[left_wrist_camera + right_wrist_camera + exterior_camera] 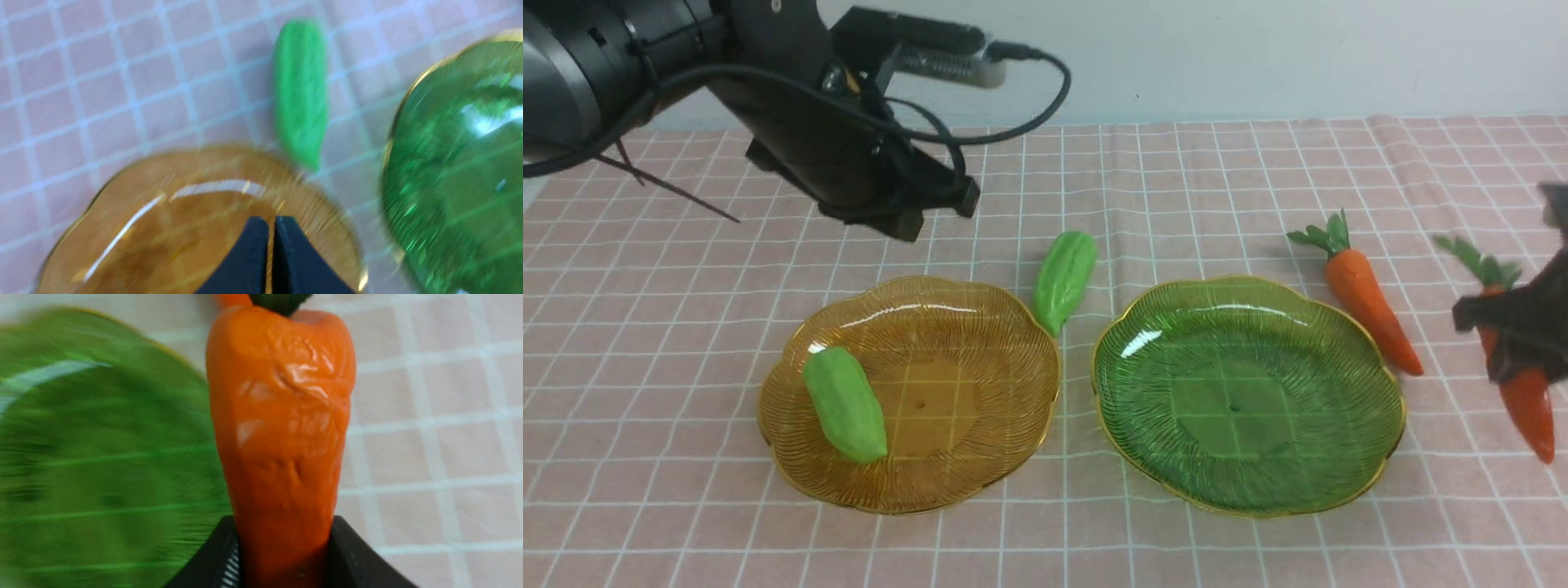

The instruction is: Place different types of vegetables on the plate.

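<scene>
One light-green gourd (845, 403) lies on the left part of the amber plate (980, 457). A second gourd (1063, 280) lies on the cloth between the amber plate and the green plate (1241, 474); it also shows in the left wrist view (301, 90). My left gripper (270, 222) is shut and empty, raised over the amber plate's (163, 228) far side. My right gripper (1515, 339) is shut on an orange carrot (1525, 400) and holds it above the cloth, right of the green plate; the carrot (282, 428) fills the right wrist view. A second carrot (1368, 306) lies by the green plate's far right rim.
A pink checked cloth (1045, 539) covers the table. A pale wall runs behind its far edge. The left arm's black body and cables (849, 147) hang over the far left of the cloth.
</scene>
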Motion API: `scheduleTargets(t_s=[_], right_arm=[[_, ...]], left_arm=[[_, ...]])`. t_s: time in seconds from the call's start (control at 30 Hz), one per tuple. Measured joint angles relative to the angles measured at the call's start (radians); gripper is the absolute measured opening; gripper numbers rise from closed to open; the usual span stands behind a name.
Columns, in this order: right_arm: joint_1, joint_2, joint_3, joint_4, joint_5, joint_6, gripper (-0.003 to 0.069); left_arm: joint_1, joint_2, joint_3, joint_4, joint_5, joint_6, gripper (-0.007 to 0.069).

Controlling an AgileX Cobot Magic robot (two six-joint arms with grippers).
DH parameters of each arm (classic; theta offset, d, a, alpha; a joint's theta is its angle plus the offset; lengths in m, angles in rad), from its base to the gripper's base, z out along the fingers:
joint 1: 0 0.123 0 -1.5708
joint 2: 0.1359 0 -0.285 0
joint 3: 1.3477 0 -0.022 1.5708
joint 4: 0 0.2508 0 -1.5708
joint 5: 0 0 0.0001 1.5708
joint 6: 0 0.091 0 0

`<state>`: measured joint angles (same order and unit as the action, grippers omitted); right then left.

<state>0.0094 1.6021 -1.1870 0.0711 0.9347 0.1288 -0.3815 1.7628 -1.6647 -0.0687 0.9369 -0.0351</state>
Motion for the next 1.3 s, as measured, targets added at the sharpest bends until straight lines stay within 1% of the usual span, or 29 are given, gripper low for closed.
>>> scheduleTargets(t_s=[0.03,0.1,0.17,0.23,0.27,0.37,0.43,0.5,0.57,0.6,0.63,0.7,0.77,0.8,0.83,1.0,1.07,1.17,1.3], right_arm=[[0.016,-0.023,-0.003,0.040,-0.012,-0.014,0.0228],[0.084,-0.057,-0.008,0.177,-0.048,-0.077,0.0228],[0.134,-0.049,-0.008,0.249,-0.055,-0.120,0.0228],[0.182,-0.017,-0.008,0.299,-0.059,-0.144,0.0228],[0.204,0.004,-0.008,0.309,-0.059,-0.148,0.0228],[0.233,0.058,-0.008,0.320,-0.066,-0.153,0.0234],[0.244,0.087,-0.008,0.320,-0.069,-0.153,0.0254],[0.250,0.108,-0.007,0.320,-0.071,-0.154,0.0296],[0.255,0.128,-0.006,0.320,-0.072,-0.154,0.0360],[0.256,0.131,-0.006,0.320,-0.072,-0.154,0.0397],[0.256,0.132,-0.006,0.319,-0.072,-0.154,0.0412],[0.256,0.133,-0.006,0.308,-0.073,-0.154,0.0465],[0.256,0.133,-0.021,0.276,-0.068,-0.154,0.0512],[0.256,0.133,-0.043,0.224,-0.058,-0.150,0.0538],[0.256,0.133,-0.058,0.192,-0.055,-0.142,0.0545],[0.243,0.133,-0.154,-0.020,-0.051,-0.031,0.0558],[0.232,0.133,-0.177,-0.064,-0.054,-0.006,0.0559],[0.194,0.137,-0.214,-0.163,-0.076,0.051,0.0559],[0.156,0.163,-0.242,-0.189,-0.094,0.083,0.0559]], left_arm=[[-0.005,0.024,-0.026,-0.023,-0.028,0.000,0.0004],[-0.016,0.092,-0.080,-0.069,-0.057,0.000,0.0022],[-0.021,0.169,-0.126,-0.090,-0.062,0.007,0.0059],[-0.028,0.244,-0.180,-0.093,-0.064,0.025,0.0126],[-0.032,0.288,-0.209,-0.093,-0.066,0.035,0.0182],[-0.038,0.382,-0.275,-0.092,-0.068,0.047,0.0330],[-0.038,0.421,-0.302,-0.092,-0.069,0.049,0.0403],[-0.039,0.461,-0.334,-0.091,-0.079,0.050,0.0489],[-0.039,0.484,-0.352,-0.088,-0.083,0.052,0.0552],[-0.039,0.492,-0.360,-0.087,-0.083,0.053,0.0573],[-0.039,0.500,-0.364,-0.086,-0.083,0.053,0.0590],[-0.039,0.520,-0.372,-0.081,-0.085,0.053,0.0624],[-0.039,0.538,-0.373,-0.077,-0.092,0.054,0.0636],[-0.039,0.546,-0.373,-0.076,-0.100,0.058,0.0637],[-0.039,0.554,-0.374,-0.075,-0.112,0.065,0.0636],[-0.039,0.580,-0.375,-0.074,-0.155,0.089,0.0603],[-0.039,0.586,-0.375,-0.074,-0.167,0.098,0.0589],[-0.039,0.596,-0.379,-0.075,-0.172,0.101,0.0570],[-0.039,0.611,-0.380,-0.076,-0.185,0.102,0.0558]])
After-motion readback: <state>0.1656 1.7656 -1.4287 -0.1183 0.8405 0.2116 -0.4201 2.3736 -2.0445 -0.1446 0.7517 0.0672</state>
